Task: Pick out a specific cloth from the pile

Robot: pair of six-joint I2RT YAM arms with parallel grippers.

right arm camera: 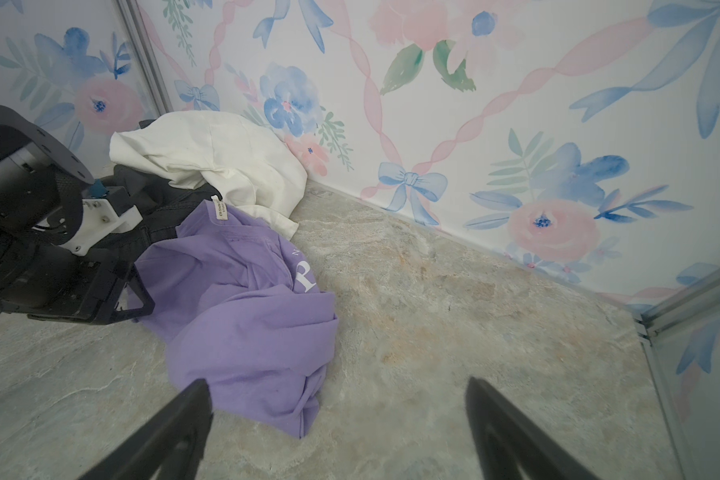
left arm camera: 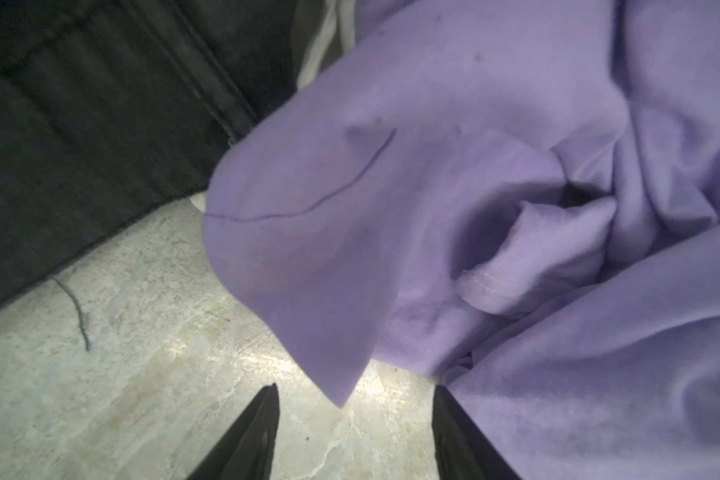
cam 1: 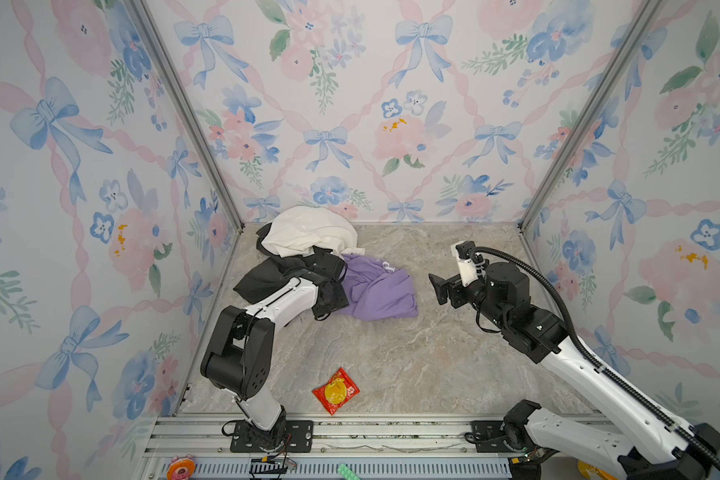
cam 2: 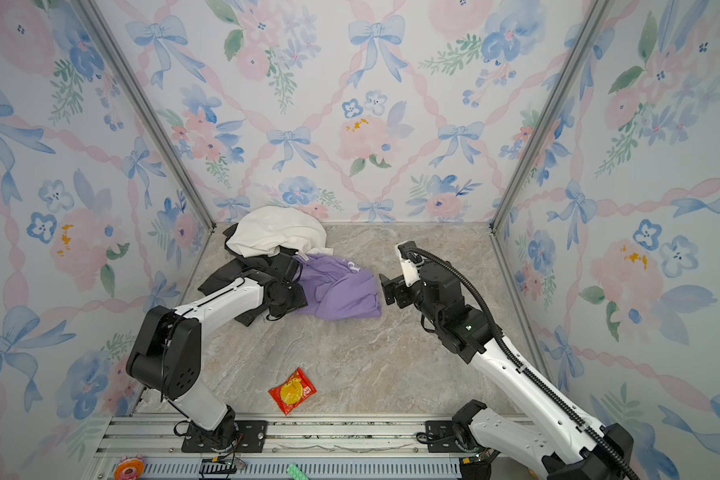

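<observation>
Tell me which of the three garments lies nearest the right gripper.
The lavender-purple T-shirt with white lettering; the white garment and black garment sit farther from the right gripper, toward the back-left corner.

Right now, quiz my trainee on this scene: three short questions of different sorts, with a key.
1. True or false: the right gripper is open and empty.
2. Which gripper is at the cloth?
3. What tops the pile? A white garment; B cloth; C red packet.

Key: 1 true. 2 the left gripper, its jaws apart at the cloth's edge. 3 A.
</observation>
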